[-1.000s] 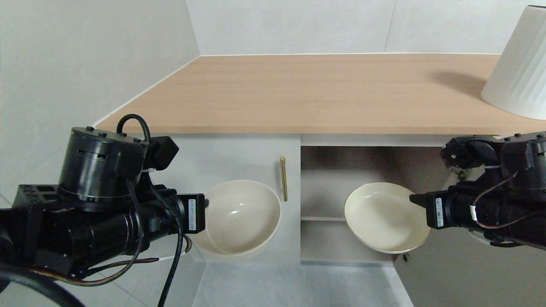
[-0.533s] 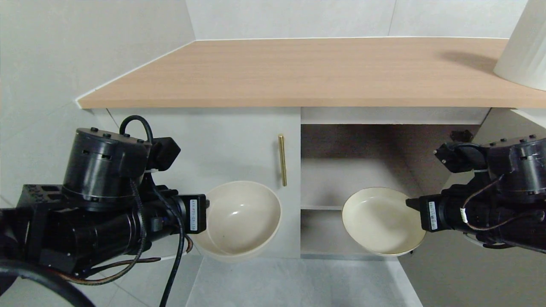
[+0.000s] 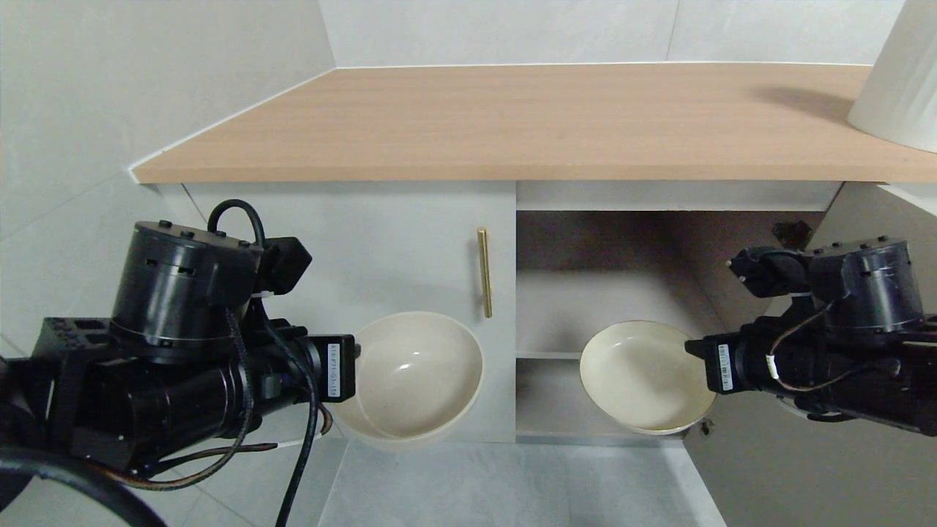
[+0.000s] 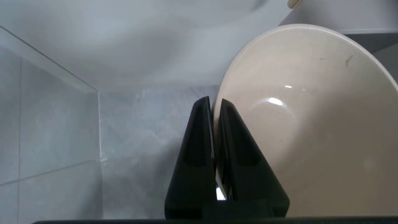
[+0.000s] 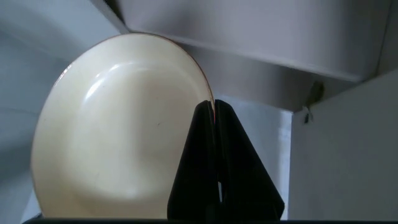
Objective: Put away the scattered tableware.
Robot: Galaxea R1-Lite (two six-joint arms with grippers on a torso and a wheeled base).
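**In grip, not yet stowed: plate [image 3: 644, 377] and bowl [image 3: 413, 377]**

The plate is cream and shallow, tilted with its well facing up and outward; it hangs to the right of the brass handle [image 3: 483, 272] and lower, before the open compartment [image 3: 622, 293]; its far rim crosses the line of the shelf edge [image 3: 545, 355]; whether it has passed the opening cannot be told. The right gripper [image 3: 692, 345] is clamped on the rim nearest its arm, fingers pinched thin across the edge; the right wrist view confirms this. The bowl is cream and deeper; it sits below and just left of the handle, in front of the closed door [image 3: 366, 249]; the left gripper [image 3: 356, 350] is clenched on its rim in the same way. Above the handle runs the wooden countertop [image 3: 512, 124]; a white ribbed shade [image 3: 900, 80] stands at its far right end.

Assessment: the step in hand appears to be carrying the plate into the compartment. Recommended: level the plate before entry so that its low rim clears the cabinet floor; advance straight, away from the post on the handle side; go slowly, since a rim pinch resists twisting poorly; seat the plate flat before easing the grip; hold the bowl parked off the door meanwhile; the bowl will likely need the same opening.
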